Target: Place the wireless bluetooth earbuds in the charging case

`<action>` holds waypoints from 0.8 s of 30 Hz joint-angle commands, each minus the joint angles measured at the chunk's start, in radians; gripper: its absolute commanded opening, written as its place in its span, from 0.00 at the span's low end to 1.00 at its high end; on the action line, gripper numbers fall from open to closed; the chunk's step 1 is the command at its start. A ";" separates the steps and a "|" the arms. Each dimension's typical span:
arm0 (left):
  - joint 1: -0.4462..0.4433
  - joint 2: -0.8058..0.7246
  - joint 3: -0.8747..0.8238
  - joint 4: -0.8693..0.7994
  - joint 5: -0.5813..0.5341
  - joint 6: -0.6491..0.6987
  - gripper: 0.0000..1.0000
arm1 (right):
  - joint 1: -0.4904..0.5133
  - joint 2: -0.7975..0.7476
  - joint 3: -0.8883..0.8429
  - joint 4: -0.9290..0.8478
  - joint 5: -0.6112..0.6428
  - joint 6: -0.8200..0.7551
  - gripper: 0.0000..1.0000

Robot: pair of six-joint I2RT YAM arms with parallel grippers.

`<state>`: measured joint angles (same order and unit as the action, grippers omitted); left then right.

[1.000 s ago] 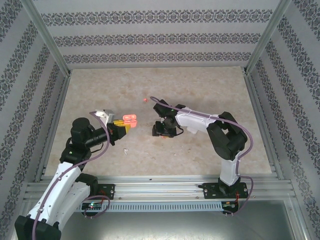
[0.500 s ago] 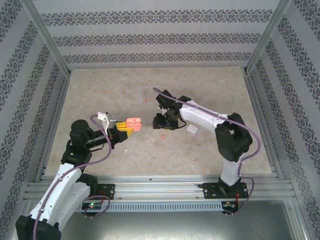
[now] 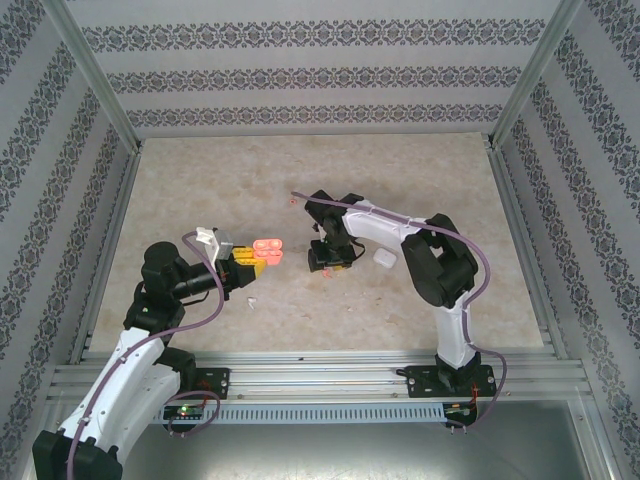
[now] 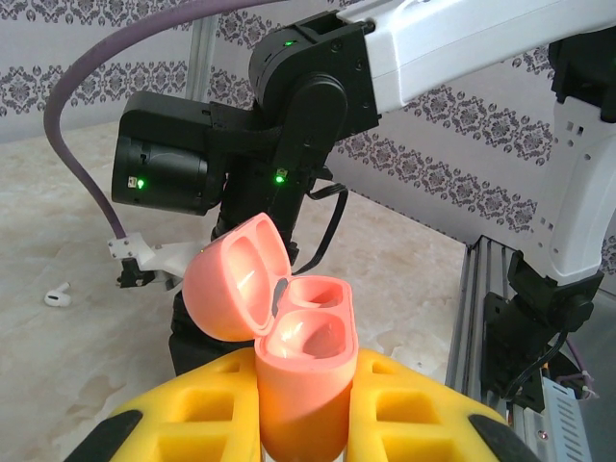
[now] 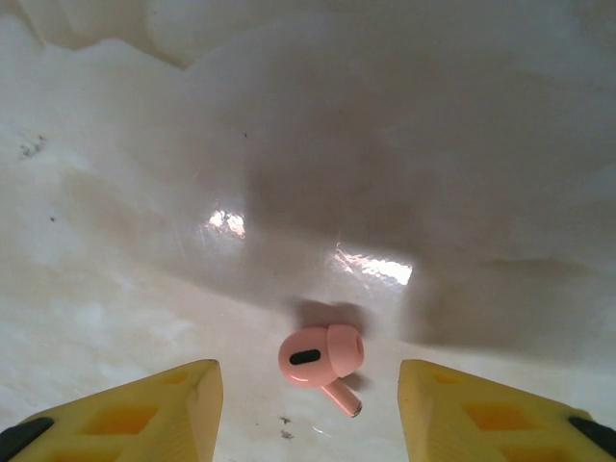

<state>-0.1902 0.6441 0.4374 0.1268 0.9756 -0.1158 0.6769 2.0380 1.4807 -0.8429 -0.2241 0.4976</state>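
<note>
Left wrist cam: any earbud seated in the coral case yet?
No, both wells of the open coral case, held in the left fingers, are empty.

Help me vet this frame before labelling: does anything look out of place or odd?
Nothing damaged, but earbuds lie loose on the marble table: a coral-red earbud on its side between the fingers of the open right gripper, a white earbud farther left. The open coral-red plastic charging case in the left gripper has both wells empty.
</note>
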 commanded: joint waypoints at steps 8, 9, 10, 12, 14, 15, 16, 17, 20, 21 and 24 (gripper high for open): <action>-0.010 -0.012 -0.010 0.038 0.005 0.016 0.00 | 0.025 0.079 0.091 -0.071 0.050 -0.070 0.48; -0.010 -0.013 -0.011 0.036 0.005 0.016 0.00 | 0.026 0.084 0.096 -0.074 0.053 -0.071 0.47; -0.011 -0.012 -0.011 0.035 0.005 0.016 0.00 | 0.029 0.087 0.099 -0.079 0.057 -0.072 0.47; -0.011 -0.013 -0.011 0.030 0.003 0.018 0.00 | 0.028 0.092 0.101 -0.086 0.066 -0.074 0.47; -0.010 -0.012 -0.011 0.029 0.002 0.019 0.00 | 0.029 0.095 0.102 -0.093 0.074 -0.077 0.47; -0.010 -0.011 -0.013 0.028 0.000 0.021 0.00 | 0.031 0.096 0.101 -0.096 0.078 -0.079 0.47; -0.009 -0.012 -0.013 0.029 -0.001 0.021 0.00 | 0.032 0.097 0.100 -0.099 0.081 -0.080 0.46; -0.010 -0.011 -0.012 0.028 -0.002 0.021 0.00 | 0.032 0.097 0.099 -0.101 0.082 -0.080 0.46; -0.010 -0.011 -0.012 0.028 -0.002 0.019 0.00 | 0.036 0.096 0.092 -0.105 0.087 -0.082 0.44; -0.009 -0.010 -0.012 0.029 -0.003 0.020 0.00 | 0.037 0.096 0.089 -0.104 0.087 -0.082 0.43; -0.010 -0.011 -0.013 0.029 -0.003 0.018 0.00 | 0.040 0.099 0.087 -0.101 0.086 -0.082 0.41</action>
<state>-0.1902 0.6441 0.4355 0.1272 0.9668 -0.1154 0.6987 2.1166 1.5581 -0.9150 -0.1631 0.4313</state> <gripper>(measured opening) 0.188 0.412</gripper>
